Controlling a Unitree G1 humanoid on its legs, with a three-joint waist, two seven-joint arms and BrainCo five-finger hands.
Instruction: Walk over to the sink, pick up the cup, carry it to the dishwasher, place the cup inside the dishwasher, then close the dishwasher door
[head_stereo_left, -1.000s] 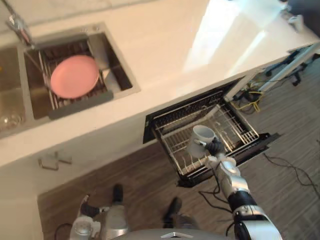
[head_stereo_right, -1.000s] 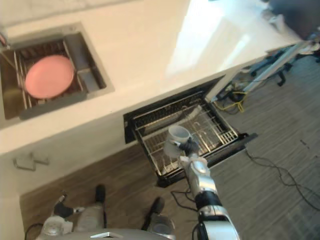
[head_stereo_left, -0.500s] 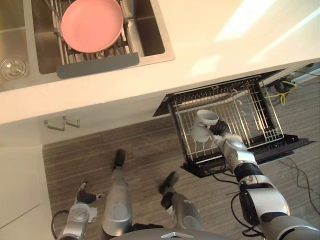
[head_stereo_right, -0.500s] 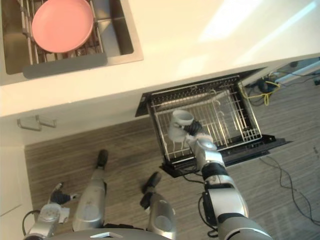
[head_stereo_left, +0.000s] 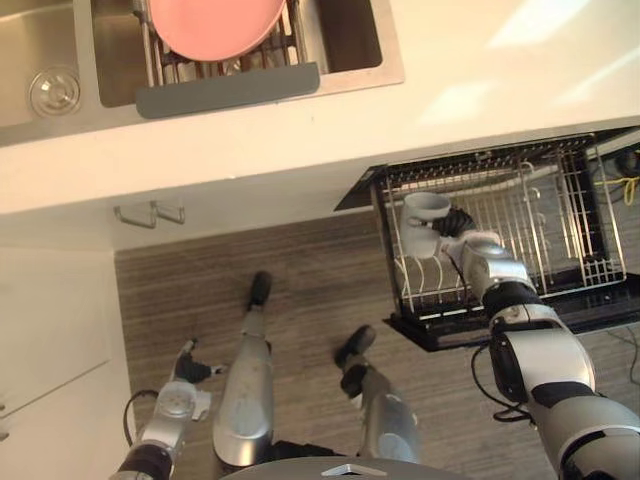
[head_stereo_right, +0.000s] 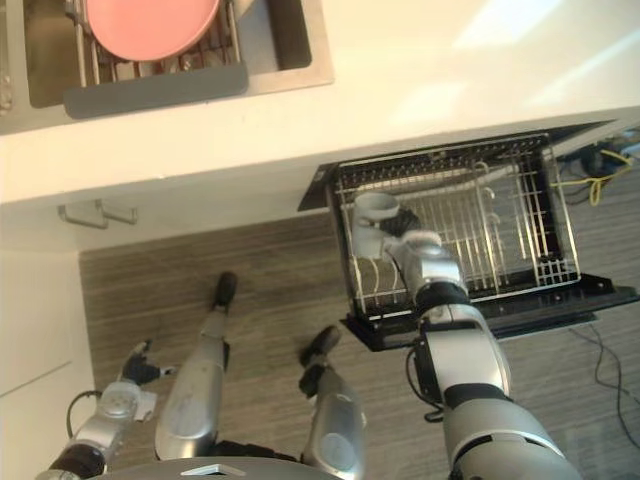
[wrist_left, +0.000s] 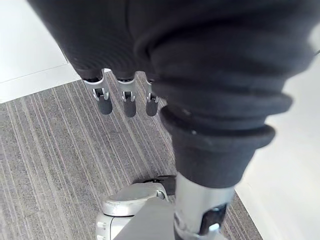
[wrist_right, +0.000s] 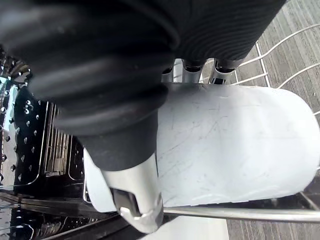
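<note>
- Both eye views take in the wider scene: the right hand (head_stereo_left: 458, 222) holds the cup (head_stereo_left: 424, 222) over the left end of the pulled-out dishwasher rack (head_stereo_left: 560, 215), and the left hand (head_stereo_left: 186, 368) hangs low over the floor.
- The right wrist view comes in close: fingers (wrist_right: 218, 75) wrapped round the cup, white and finely scratched.
- The left wrist view shows its fingers straight and relaxed.
- The camera has swung since a second ago; the cup stays gripped over the rack.
</note>
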